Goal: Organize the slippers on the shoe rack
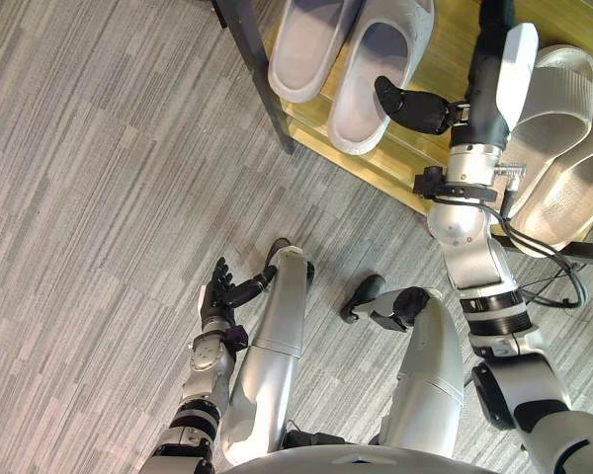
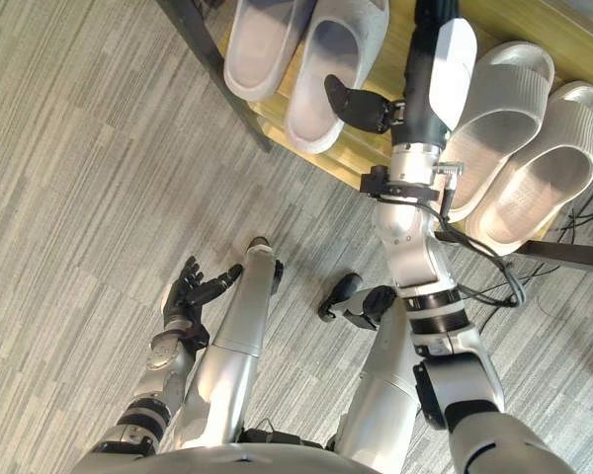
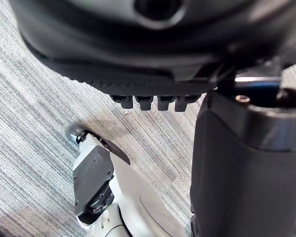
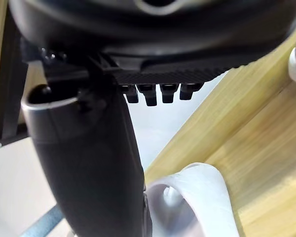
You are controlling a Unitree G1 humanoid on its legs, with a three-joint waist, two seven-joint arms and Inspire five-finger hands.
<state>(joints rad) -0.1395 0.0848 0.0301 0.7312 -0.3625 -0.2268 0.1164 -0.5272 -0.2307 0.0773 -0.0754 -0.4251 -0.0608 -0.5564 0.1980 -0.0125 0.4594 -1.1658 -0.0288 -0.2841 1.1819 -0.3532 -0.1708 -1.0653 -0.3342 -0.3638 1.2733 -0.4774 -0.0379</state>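
Note:
A shoe rack with a wooden shelf (image 1: pixel 445 49) and a dark frame (image 1: pixel 262 79) runs across the top of the eye views. Two pale lilac slippers (image 1: pixel 306 44) (image 1: pixel 376 79) lie side by side at its left end. Two beige slippers (image 1: pixel 563 99) (image 1: pixel 573 188) lie at its right end. My right hand (image 1: pixel 486 69) reaches over the shelf between the two pairs, open, holding nothing. Its thumb (image 1: pixel 415 107) sticks out beside the nearer lilac slipper (image 4: pixel 202 197). My left hand (image 1: pixel 217 291) hangs open low over the carpet, far from the rack.
Grey striped carpet (image 1: pixel 99 197) covers the floor in front of the rack. The rack's dark lower bar (image 1: pixel 583 252) crosses at the right under the beige slippers.

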